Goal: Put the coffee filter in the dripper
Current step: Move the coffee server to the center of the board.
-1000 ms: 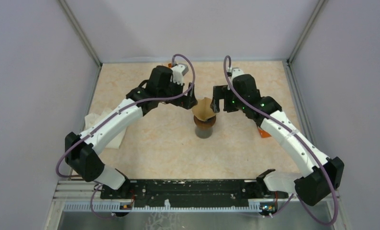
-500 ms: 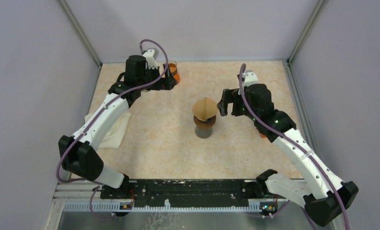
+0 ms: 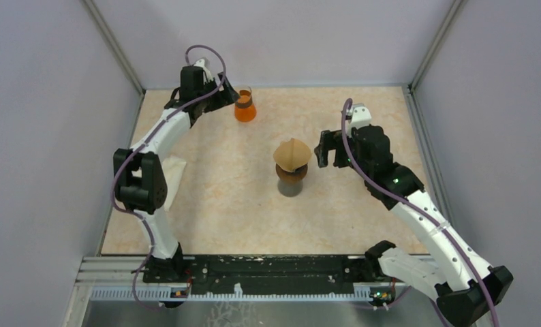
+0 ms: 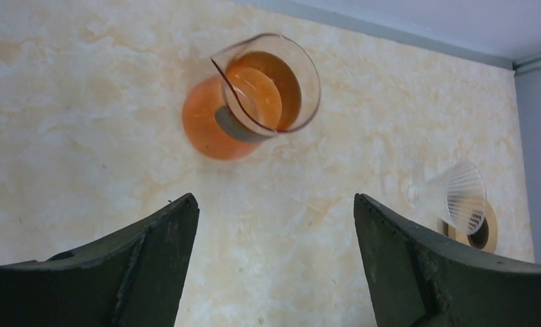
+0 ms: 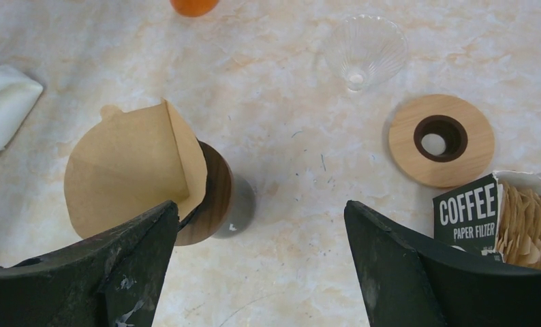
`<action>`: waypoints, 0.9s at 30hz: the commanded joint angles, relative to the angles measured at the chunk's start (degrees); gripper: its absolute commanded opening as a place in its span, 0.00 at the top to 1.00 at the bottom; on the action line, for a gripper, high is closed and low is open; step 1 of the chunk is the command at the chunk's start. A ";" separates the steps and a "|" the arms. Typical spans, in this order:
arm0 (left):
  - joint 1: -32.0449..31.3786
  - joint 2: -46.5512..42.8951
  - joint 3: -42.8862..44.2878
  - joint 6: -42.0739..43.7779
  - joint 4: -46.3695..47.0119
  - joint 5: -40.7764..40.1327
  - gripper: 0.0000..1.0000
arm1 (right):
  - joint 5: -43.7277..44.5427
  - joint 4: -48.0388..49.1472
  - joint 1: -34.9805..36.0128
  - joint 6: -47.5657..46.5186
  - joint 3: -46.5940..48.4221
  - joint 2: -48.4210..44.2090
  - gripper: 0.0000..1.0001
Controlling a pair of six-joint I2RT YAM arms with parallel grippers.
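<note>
The filter (image 3: 292,154) sits at mid-tabletop (image 3: 213,204), perched on the dripper (image 3: 291,178). It looks tilted, and I can't tell whether it is fully seated. The right claw (image 3: 321,149) hangs just beside it on its right, jaws wide and empty, and is by far the nearer of the 2. The left claw (image 3: 227,97), also wide and empty, is well apart at the back-left by the orange flask (image 3: 244,109).

Robot lab test cell, plain grey walls (image 3: 43,102), aluminium corner posts (image 3: 115,44), arms' mounting rail (image 3: 268,269).
</note>
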 commanded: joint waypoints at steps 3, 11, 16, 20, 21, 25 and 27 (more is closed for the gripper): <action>1.91 8.63 9.48 -2.59 3.47 -0.32 0.14 | 3.32 2.70 -0.69 -3.35 -0.74 -1.57 0.08; 1.92 17.33 17.57 0.05 2.15 -0.23 0.20 | 5.25 2.46 -0.85 -4.68 -1.76 -1.30 0.08; 1.92 21.57 21.56 2.27 0.85 -1.36 0.25 | 5.48 2.57 -1.13 -4.71 -2.19 -0.88 0.08; 1.85 24.15 24.66 4.26 -1.54 -1.93 0.29 | 5.47 2.71 -1.21 -4.34 -2.24 -0.58 0.08; 1.84 24.61 25.23 4.86 -2.25 -2.16 0.30 | 5.43 2.67 -1.22 -4.24 -2.29 -0.57 0.08; 1.68 26.05 28.17 7.80 -5.28 -3.00 0.35 | 5.33 2.69 -1.22 -4.07 -2.24 -0.49 0.08; 1.51 26.49 29.34 9.26 -6.82 -3.42 0.38 | 5.40 2.67 -1.22 -3.97 -2.18 -0.48 0.08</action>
